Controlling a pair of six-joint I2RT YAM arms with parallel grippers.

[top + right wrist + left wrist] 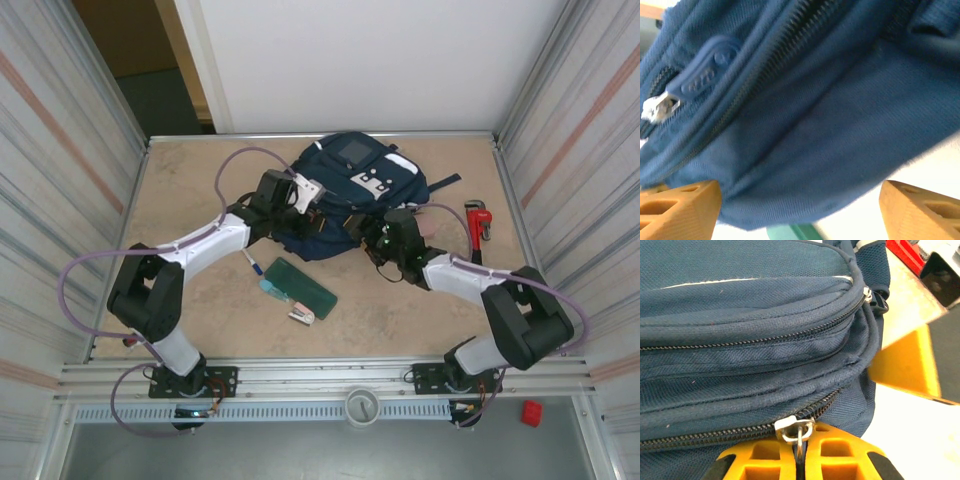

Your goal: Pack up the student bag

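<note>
Your left end effector (802, 460) clamps the zipper pull (795, 429), seemingly to unzip the student bag (350, 185), right end effector (800, 210) gaping alongside.

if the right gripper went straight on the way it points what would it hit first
The student bag: its blue fabric below the zipper sits straight ahead of the right gripper, between its open fingers. It looks close, though depth is unclear.

Black-jointed, white-shelled left arm (190, 245) and matching right arm (465, 278) are each trailing thin lilac cables (64, 285) in loops. Left fingers (835, 452) are showing as yellow-orange moulded plastic with rectangular pockets; right fingers (677, 207) are reading darker orange, same pocketed blocks.
</note>
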